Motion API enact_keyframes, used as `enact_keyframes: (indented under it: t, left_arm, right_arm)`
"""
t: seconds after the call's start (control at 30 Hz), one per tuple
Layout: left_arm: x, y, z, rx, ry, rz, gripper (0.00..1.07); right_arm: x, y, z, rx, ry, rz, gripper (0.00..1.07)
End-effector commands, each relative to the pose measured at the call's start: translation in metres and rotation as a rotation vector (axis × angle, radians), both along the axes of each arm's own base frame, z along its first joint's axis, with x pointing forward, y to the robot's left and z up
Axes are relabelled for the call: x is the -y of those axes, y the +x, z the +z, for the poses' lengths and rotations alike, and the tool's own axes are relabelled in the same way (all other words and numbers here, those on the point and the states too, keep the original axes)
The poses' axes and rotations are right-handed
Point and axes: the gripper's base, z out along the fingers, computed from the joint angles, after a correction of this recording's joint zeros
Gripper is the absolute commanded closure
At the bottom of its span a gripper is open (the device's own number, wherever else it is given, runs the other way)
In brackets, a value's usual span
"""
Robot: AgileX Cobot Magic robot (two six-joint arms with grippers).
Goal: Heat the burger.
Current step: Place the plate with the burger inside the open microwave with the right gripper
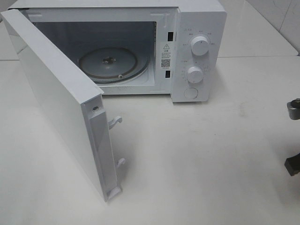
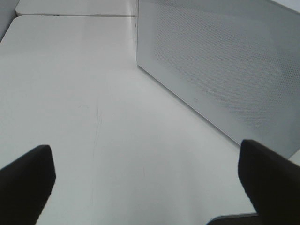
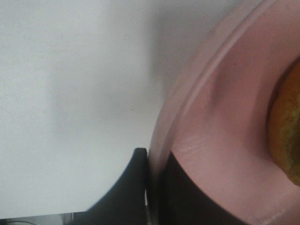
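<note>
The rim of the pink plate (image 3: 220, 140) is being clamped between the dark fingers of the right gripper (image 3: 152, 180). One finger is lying outside the rim and the other inside it, with the jaws drawn together on the thin edge. The burger (image 3: 287, 126) is being borne on that plate, further in from the gripped rim and beyond the fingertips; only a sliver of its golden-brown bun is being shown. The white table (image 3: 70, 93) is being seen past the outer finger, and the plate is being held lifted above it.

The left gripper (image 2: 145, 152) is being held with its jaws wide apart, well above the table. Ahead of it and off to one side, the perforated door (image 2: 225, 61) of the microwave (image 1: 199, 23) is being left swung open. In the high view the glass turntable (image 1: 112, 63) is being exposed inside the cavity. Only a dark part of the right arm (image 1: 294, 164) is being caught at the frame's edge, well apart from the microwave.
</note>
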Motion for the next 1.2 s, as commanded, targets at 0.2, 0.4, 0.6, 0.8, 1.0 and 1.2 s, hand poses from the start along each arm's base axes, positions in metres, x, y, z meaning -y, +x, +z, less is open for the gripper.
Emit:
enact_keyframes:
  t: [0.2, 0.4, 0.6, 0.8, 1.0, 1.2]
  left_arm:
    - [0.0, -0.002, 0.0, 0.021, -0.01, -0.001, 0.09]
    - [0.0, -0.002, 0.0, 0.021, -0.01, -0.001, 0.09]
    - [0.0, -0.002, 0.0, 0.021, -0.01, -0.001, 0.09]
    - [0.0, -0.002, 0.0, 0.021, -0.01, -0.001, 0.09]
    - [0.0, -0.002, 0.0, 0.021, -0.01, -0.001, 0.09]
    - [0.0, -0.002, 0.0, 0.021, -0.01, -0.001, 0.09]
  right_arm:
    - [-0.008, -0.004, 0.005, -0.012, -0.093, 0.092, 1.07]
    - [-0.015, -0.007, 0.006, -0.026, -0.125, 0.131, 1.07]
    - [-0.023, -0.011, 0.007, -0.045, -0.171, 0.182, 1.07]
    - [-0.032, -0.016, 0.008, -0.057, -0.202, 0.241, 1.07]
    - [-0.042, -0.02, 0.011, -0.045, -0.21, 0.3, 1.07]
    - [-0.052, -0.028, 0.018, -0.026, -0.239, 0.39, 1.07]
